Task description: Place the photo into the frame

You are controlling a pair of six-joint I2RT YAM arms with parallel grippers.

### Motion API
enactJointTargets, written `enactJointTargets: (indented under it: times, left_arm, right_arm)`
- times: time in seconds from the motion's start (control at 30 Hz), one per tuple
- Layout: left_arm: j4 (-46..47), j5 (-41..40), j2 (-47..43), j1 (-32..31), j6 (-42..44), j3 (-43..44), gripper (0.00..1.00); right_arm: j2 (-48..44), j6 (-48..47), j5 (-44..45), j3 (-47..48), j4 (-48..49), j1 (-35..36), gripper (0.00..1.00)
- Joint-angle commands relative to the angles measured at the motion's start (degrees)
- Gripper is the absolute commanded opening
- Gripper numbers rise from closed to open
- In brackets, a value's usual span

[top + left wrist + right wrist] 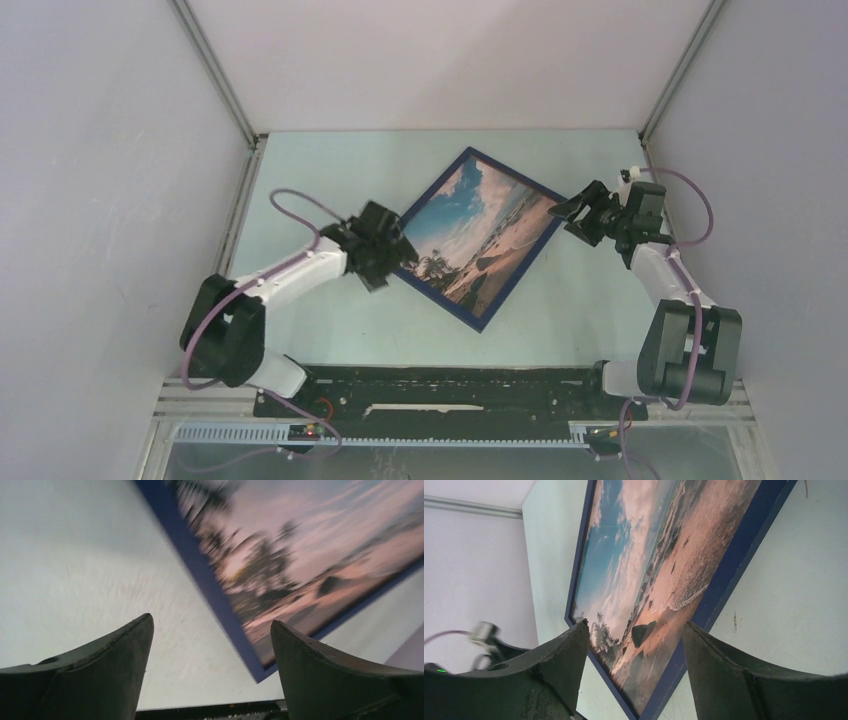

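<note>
**Top external view.** The frame (440,300) lies flat on the table (330,180), turned so its corners point like a diamond, navy face up. The photo (480,235) sits inside it, beach scene upward, with the navy border showing on all four sides. The left gripper (388,250) is over the frame's left corner. The right gripper (565,215) is just beside the frame's right corner. Jaw spacing cannot be read from this view.

**Left wrist view.** The picture is blurred. The left gripper (211,622) has its jaws wide apart with nothing clamped between them. One navy side of the frame (200,565) runs down into the gap between the two fingers (110,670), and its corner ends closer to the finger on the right of the picture. The photo (300,555) fills the upper right. Contact between fingers and frame cannot be determined.

**Right wrist view.** The right gripper (635,626) has its jaws apart, gripping nothing. The photo (649,555) and frame (734,565) lie ahead of the fingertips (574,645), with the frame's near end showing in the gap between them. Bare table (799,605) lies to the right.
</note>
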Motion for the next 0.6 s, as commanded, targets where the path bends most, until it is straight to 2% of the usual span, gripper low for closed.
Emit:
enactJointTargets:
  times: [0.0,0.13,0.27,0.33,0.47,0.57]
  left_arm:
    - [8.1,0.9,0.1,-6.3,-26.7,-7.7,0.87]
    - [8.9,0.6,5.4,-8.2,-31.6,-7.1,0.64]
    - [10.4,2.5,9.7,-8.3,-35.8,-7.1,0.46]
    - [10.4,2.5,10.9,-8.4,-36.6,-7.1,0.44]
    - [10.3,0.6,12.7,-8.0,-36.0,-7.1,0.44]
    - [10.1,0.1,13.9,-7.4,-34.0,-7.1,0.34]
  right_arm:
    - [-0.9,-1.4,0.2,2.5,0.1,0.1,0.76]
    - [-1.4,-1.6,0.1,2.5,-0.7,-0.4,0.76]
    - [-1.4,-1.6,0.0,2.4,-0.9,-0.8,0.76]
    - [-1.0,-1.5,-0.3,2.5,-0.7,-1.0,0.76]
    - [-0.1,-1.4,-0.9,2.5,-0.4,-1.1,0.76]
    - [-0.1,-1.3,-1.0,2.5,-0.3,-1.1,0.76]
